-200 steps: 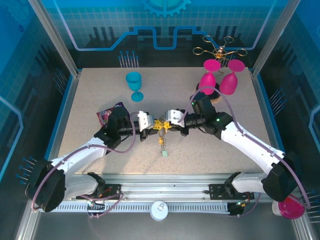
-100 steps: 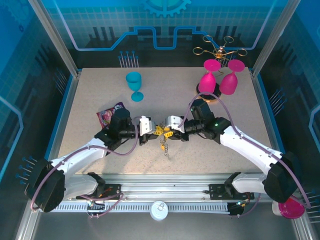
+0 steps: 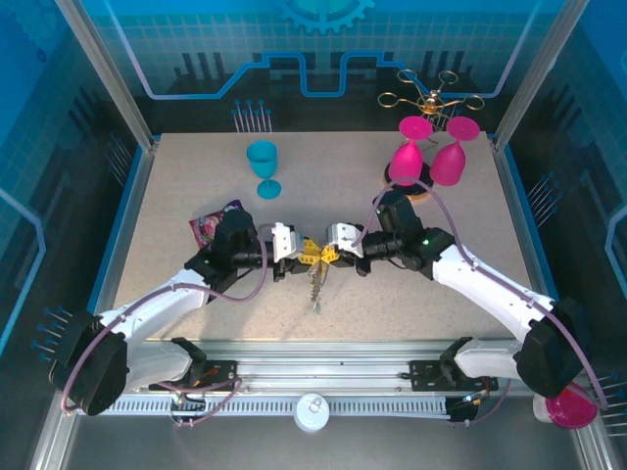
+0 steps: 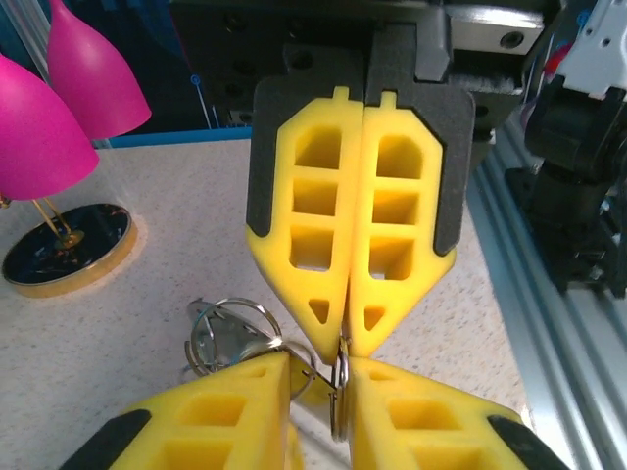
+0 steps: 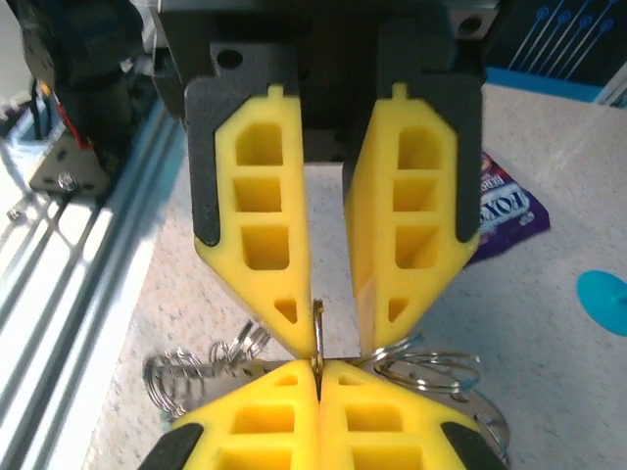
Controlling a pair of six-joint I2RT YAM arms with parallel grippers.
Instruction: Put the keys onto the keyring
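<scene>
Little of the job can be called finished from what shows. By my judgement the threading step is in hand, with the ring held between both arms, and I cannot tell whether any key is already on it. What looks left is to work each key's hole along the split of the ring.

The right fingers (image 4: 315, 223), moulded in yellow ribbed plastic on black mounts, are clenched flat against each other. Their tips pinch the thin silver wire keyring (image 4: 339, 392), which stands edge-on between the two sets of tips. The left fingers (image 5: 257, 217), of the same yellow plastic, face them tip to tip and are parted by a narrow gap. The ring sits in that gap, near one tip. I cannot tell if it touches, but it is not squeezed, so these fingers count as released.

Just beside the tips, loose silver wire coils (image 5: 431, 370) bunch together. Below the fingers, toward the arm bases, a slim bunch of small metal keys (image 3: 315, 286) hangs above the speckled beige tabletop (image 3: 196, 186). The bunch is too small to count or to see what it hangs from. Well beyond the left fingers lies a crinkled purple snack wrapper (image 5: 505, 211).
</scene>
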